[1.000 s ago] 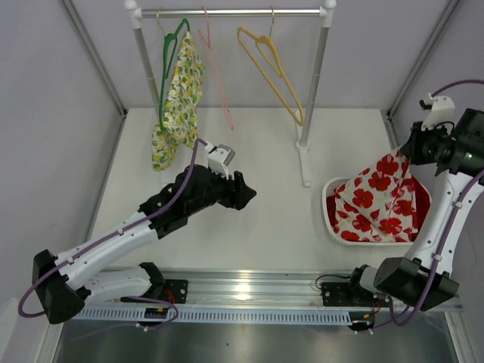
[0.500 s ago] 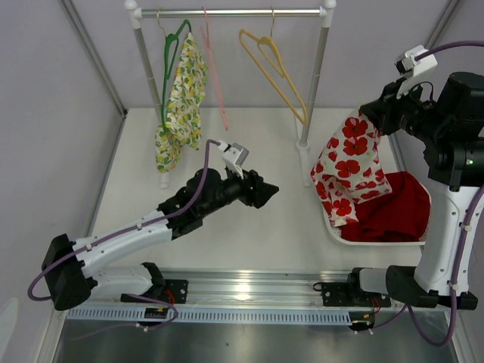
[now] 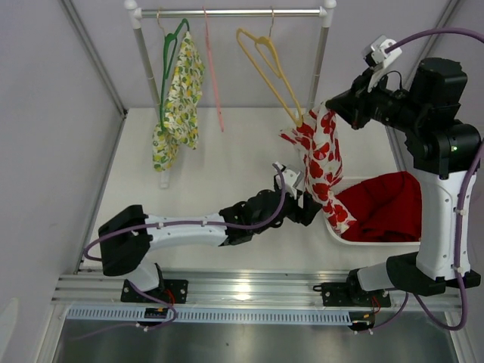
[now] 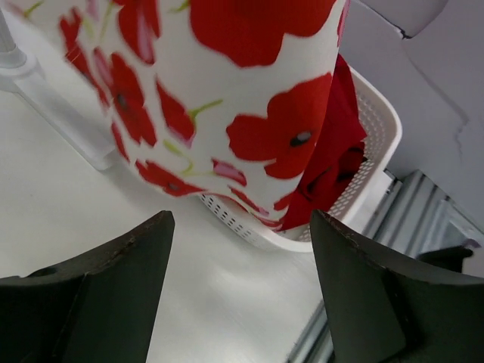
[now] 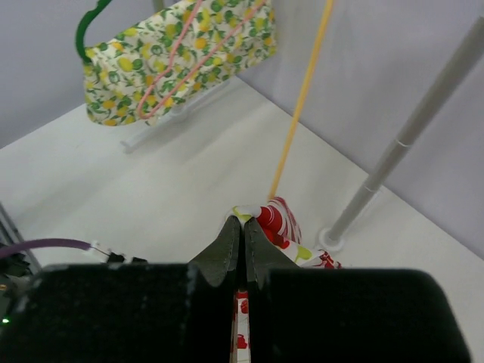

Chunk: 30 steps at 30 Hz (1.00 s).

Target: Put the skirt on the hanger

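The skirt (image 3: 321,162), white with red poppies, hangs in a long fold from my right gripper (image 3: 327,114), which is shut on its top edge (image 5: 281,221) just right of the yellow hanger (image 3: 269,66). That hanger hangs bare on the rail, and its lower end hangs just left of my right gripper (image 5: 242,224). My left gripper (image 3: 308,211) reaches across the table to the skirt's lower end. It is open, with nothing between its fingers, and the skirt's hem (image 4: 227,98) hangs just ahead of my left gripper (image 4: 240,223).
A white basket (image 3: 333,228) at the right holds a red cloth (image 3: 387,212). On the rail hang a green hanger with a lemon-print garment (image 3: 181,91) and a pink hanger (image 3: 214,76). The rack's right pole (image 3: 316,60) stands just behind the skirt.
My right arm has lifted the skirt out of the basket and carried it left to the yellow hanger. My left arm has stretched right to the skirt's lower end, its jaws wider.
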Motion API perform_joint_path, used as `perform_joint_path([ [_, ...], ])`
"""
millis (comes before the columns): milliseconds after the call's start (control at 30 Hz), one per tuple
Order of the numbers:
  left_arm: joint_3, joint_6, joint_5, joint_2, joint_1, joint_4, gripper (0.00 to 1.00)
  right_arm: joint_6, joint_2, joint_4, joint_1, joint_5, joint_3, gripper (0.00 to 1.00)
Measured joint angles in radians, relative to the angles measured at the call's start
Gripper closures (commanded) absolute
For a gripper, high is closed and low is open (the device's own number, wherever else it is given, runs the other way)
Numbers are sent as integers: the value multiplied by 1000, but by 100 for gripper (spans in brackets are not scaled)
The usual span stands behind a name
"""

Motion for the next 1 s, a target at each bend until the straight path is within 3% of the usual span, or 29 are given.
perform_joint_path([
  [200,45,37,-98,33,-5,24,19,-35,4,-7,136,45,4,100],
  [500,26,132,-169,-57,7,34,20,-82,29,-7,246,105,19,100],
  [600,50,154,-151,-58,18,26,38,-93,44,-7,270,124,21,100],
  [633,61,157,-143,-58,23,20,56,-97,52,-8,277,132,26,100],
  [700,68,164,-128,-61,31,16,66,-105,64,-6,283,144,30,100],
  [800,68,168,-108,-74,42,-8,95,-113,78,-6,290,159,32,100],
  [1000,39,173,-125,-159,53,-74,100,-133,89,-3,316,188,34,100],
])
